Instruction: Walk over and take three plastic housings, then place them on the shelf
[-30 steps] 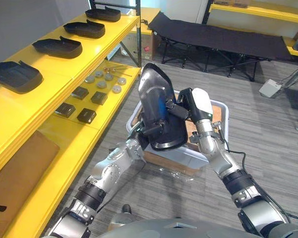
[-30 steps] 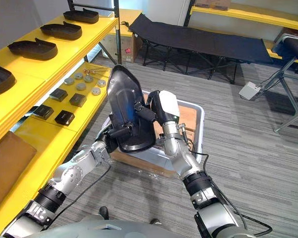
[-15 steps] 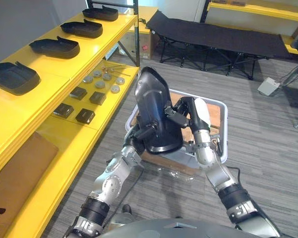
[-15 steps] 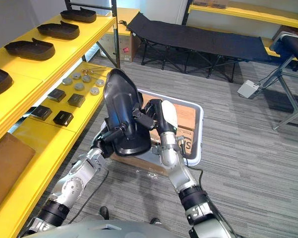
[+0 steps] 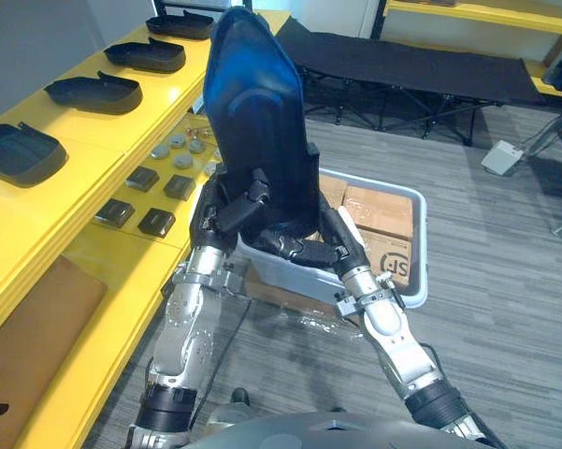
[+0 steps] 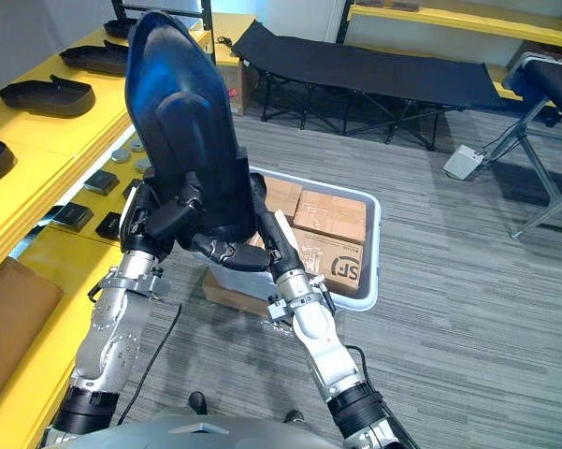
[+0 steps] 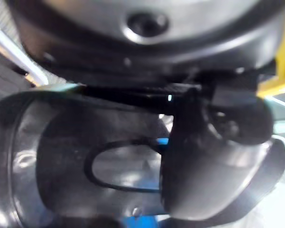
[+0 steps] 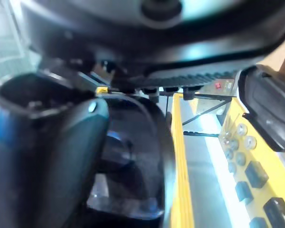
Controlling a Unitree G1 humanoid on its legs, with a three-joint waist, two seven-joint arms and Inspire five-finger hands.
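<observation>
- Whereas a second ago the plastic housing [image 5: 257, 122] sat low over the bin [image 5: 419, 253], it is now lifted well clear of it and stands upright at the centre of the head views.
- Left hand [image 5: 232, 210] curls round its lower edge at seven o'clock. Right hand [image 5: 310, 249] opens under the bottom rim at five o'clock.
- Shelf [image 5: 79, 131] lies at nine o'clock and bears four shelved housings [image 5: 92, 91]. In my judgement the pick-up is complete and the transfer to the shelf comes next.

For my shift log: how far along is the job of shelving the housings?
Not done yet: four black housings lie on the yellow shelf. In hand: the left hand grips one plastic housing upright by the grey bin. Left: setting it on the shelf.
</observation>
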